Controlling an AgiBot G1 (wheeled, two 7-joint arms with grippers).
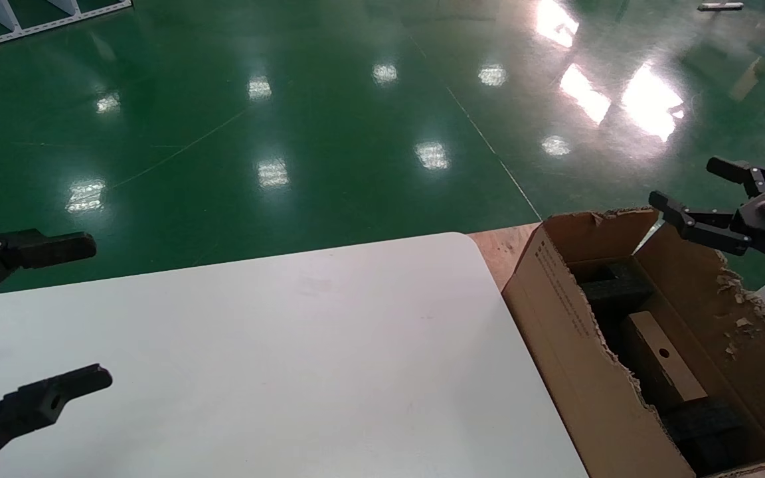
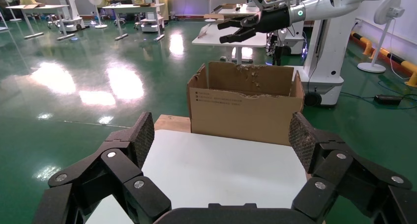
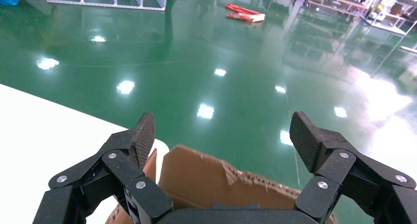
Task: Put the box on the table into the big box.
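Note:
The small brown box (image 1: pixel 661 362), with a round hole on its top face, lies inside the big box (image 1: pixel 568 332), between black foam blocks (image 1: pixel 615 287). The big box is a torn carton standing off the right edge of the white table (image 1: pixel 303 345). My right gripper (image 1: pixel 681 180) is open and empty, above the carton's far wall (image 3: pixel 216 179). The right wrist view shows it (image 3: pixel 221 130) wide open. My left gripper (image 1: pixel 100 312) is open and empty over the table's left side. The left wrist view shows it (image 2: pixel 221 135) facing the carton (image 2: pixel 246 108) across the bare table (image 2: pixel 221 170).
The carton stands on a wooden board (image 1: pixel 502 247) beside the table's rounded corner. Glossy green floor (image 1: pixel 329 119) lies beyond. In the left wrist view, my right arm (image 2: pixel 275 19) reaches over the carton, with a white robot base (image 2: pixel 322 66) and work tables behind.

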